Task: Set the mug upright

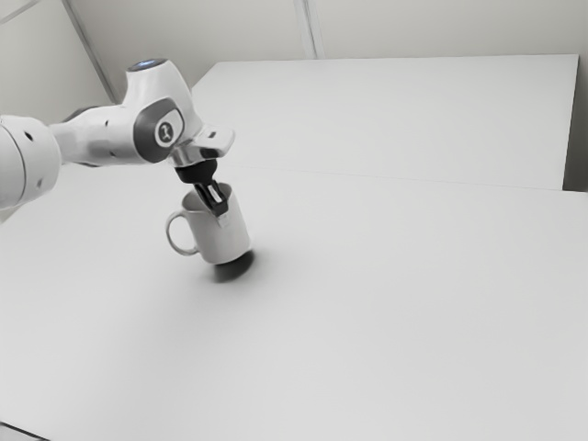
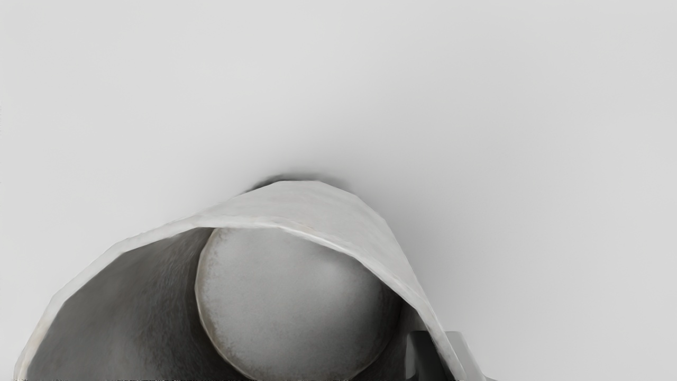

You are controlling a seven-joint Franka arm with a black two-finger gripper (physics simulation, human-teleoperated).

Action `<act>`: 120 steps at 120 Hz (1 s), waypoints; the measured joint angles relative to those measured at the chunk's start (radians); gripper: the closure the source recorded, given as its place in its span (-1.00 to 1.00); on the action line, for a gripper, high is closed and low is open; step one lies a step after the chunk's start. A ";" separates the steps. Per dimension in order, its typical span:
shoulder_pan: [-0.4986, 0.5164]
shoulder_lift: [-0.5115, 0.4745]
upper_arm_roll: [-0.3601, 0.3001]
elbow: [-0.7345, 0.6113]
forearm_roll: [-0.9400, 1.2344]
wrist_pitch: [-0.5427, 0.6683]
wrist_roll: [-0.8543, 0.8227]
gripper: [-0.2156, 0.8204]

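The mug (image 2: 288,296) is nearest the wrist camera, with its open mouth facing the lens. In the exterior view it is left of the middle of the frame. It leans, with its mouth up and its bottom tipped. Its handle (image 1: 170,235) is toward the exterior view's left. A dark shadow (image 1: 236,267) is under the bottom. I can't tell if one edge touches the table (image 1: 395,303).

The gripper (image 1: 220,210) is closed on the mug's wall. One finger is inside and one is outside, with just the thin wall between them. The arm (image 1: 92,140) comes in from the upper left of the exterior view.

I think the job now is to make the mug stand straight. The next move should turn it gently till its bottom is flat, then set it down softly. Let go too soon, and it could tip over.
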 joint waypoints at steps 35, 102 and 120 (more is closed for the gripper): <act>-0.026 -0.051 -0.011 -0.136 0.034 0.110 -0.249 0.93; -0.024 -0.085 -0.014 -0.143 0.007 0.139 -0.499 -0.28; -0.011 -0.179 -0.027 0.081 0.011 -0.090 -0.531 -0.43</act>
